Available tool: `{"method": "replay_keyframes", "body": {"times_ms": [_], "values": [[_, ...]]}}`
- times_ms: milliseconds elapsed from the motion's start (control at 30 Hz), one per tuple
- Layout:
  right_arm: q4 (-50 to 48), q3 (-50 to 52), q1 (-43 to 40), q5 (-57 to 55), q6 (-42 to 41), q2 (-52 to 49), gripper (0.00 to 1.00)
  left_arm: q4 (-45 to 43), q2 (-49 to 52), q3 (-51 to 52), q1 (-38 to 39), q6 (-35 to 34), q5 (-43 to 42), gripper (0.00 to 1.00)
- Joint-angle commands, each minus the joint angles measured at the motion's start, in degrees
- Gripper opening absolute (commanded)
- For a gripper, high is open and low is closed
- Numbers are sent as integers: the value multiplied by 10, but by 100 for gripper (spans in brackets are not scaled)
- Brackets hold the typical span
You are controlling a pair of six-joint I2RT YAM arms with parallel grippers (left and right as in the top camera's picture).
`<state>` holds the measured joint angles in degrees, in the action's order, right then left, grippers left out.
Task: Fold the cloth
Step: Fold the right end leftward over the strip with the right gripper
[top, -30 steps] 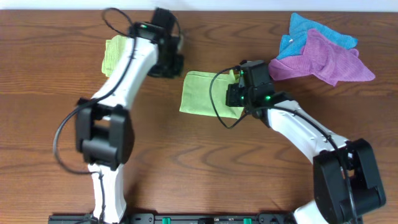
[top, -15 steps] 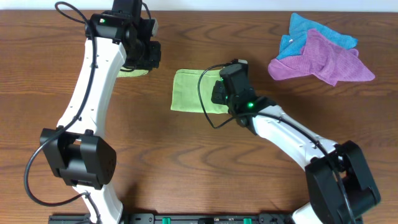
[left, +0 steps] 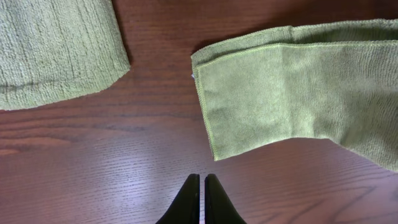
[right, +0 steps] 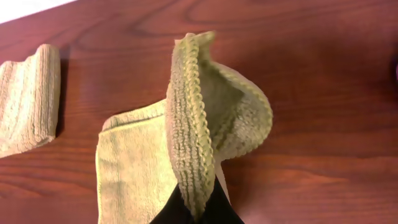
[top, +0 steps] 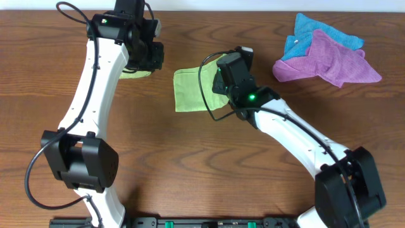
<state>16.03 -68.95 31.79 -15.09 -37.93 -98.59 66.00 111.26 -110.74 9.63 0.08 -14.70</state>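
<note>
Table (top: 190,164): dark wood.
Cloth (top: 190,92): light yellow-green, folded to a flat layered rectangle near table centre, toward the table's far edge.
Purple cloth (top: 329,60) over blue cloth (top: 310,28), crumpled, table's far right.
Folded green cloth (left: 56,50): table's far left, mostly hidden overhead under the left arm.
Right gripper (right: 194,214): clenched on the cloth's stitched edge. Only the right wrist view shows that edge lifted into a curled loop.
Left gripper (left: 199,196): fingers pressed together, nothing between, above bare table.
</note>
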Motion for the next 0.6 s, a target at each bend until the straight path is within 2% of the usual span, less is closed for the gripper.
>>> {"method": "replay_keyframes", "body": {"times_ms": [0, 567], "values": [[2, -10, 10, -10, -6, -22, 1, 3, -1, -8, -3, 11, -4, 6], [-59, -15, 43, -10, -13, -66, 2, 9, -1, -8, -2, 13, -52, 6]]}}
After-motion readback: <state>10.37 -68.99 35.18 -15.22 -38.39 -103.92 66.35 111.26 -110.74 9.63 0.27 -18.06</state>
